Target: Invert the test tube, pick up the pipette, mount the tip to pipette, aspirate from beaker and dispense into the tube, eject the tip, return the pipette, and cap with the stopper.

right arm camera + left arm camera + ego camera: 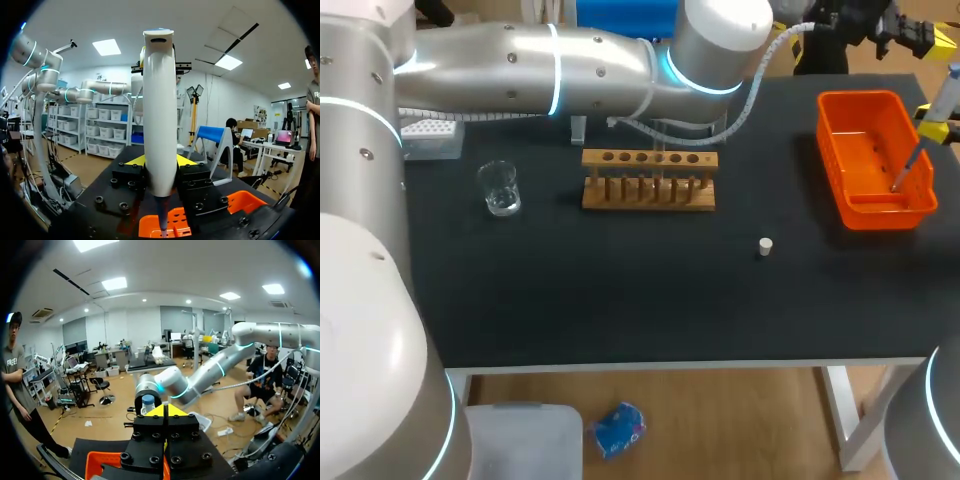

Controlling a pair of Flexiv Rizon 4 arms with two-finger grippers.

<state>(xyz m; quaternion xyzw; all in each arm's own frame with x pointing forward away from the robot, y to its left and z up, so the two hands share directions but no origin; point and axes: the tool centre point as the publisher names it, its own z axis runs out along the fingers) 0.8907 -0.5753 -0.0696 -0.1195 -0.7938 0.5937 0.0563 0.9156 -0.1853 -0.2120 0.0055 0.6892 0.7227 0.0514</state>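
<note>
Currently in hand: ejection step, judged; pipette (159, 115) hangs nose-down over the orange basket (835, 130).
Right gripper (160, 161): fingers clamped on the pipette body.
Left gripper (167, 411): fingers closed, empty.
Next move: press the ejector so the tip (908, 165) drops inside the basket.
Head view only: stopper (765, 246) lying on the tabletop (620, 290).
All three views: left gripper near the pipette's head.

We see a black table (620, 300) with a pale strip along its near edge. Taking the tabletop's middle as the dial's centre, a wooden rack (650, 182) stands upright at about 12 o'clock, with a row of round holes along its top bar. An orange basket (832, 150) with a perforated floor sits at about 2 o'clock, close to the right edge and well apart from the rack. A pale box (432, 140) lies at about 10 o'clock, by the far left edge.
</note>
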